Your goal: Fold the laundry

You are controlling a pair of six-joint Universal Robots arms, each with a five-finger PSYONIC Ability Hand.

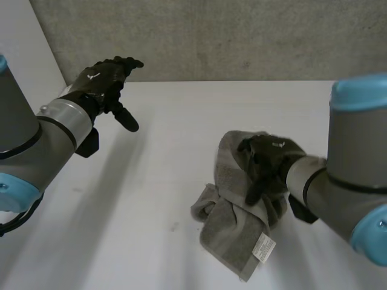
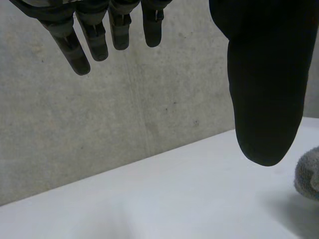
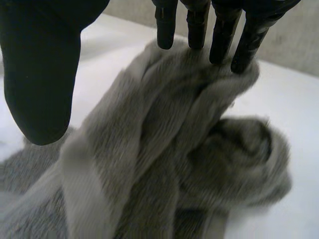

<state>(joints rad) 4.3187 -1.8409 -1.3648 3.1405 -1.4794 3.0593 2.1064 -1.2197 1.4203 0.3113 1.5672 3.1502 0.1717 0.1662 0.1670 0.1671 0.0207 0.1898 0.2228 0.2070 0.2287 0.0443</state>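
Observation:
A crumpled grey towel [image 1: 233,226] lies bunched on the white table [image 1: 151,199], right of centre, with a white label [image 1: 264,247] at its near end. My right hand [image 1: 266,163] hovers over the towel's upper part, fingers straight and spread, holding nothing. In the right wrist view the towel [image 3: 164,164] lies in thick folds under the palm, the fingertips [image 3: 219,45] just above its far fold. My left hand [image 1: 106,81] is raised over the table's far left, well away from the towel, fingers [image 2: 79,50] straight and thumb [image 2: 264,89] apart. A bit of towel [image 2: 309,172] shows beside that thumb.
A grey concrete wall [image 1: 242,36] runs along the table's far edge. A pale wall panel [image 1: 24,48] stands at the far left. Bare table surface stretches between the two arms and in front of the left one.

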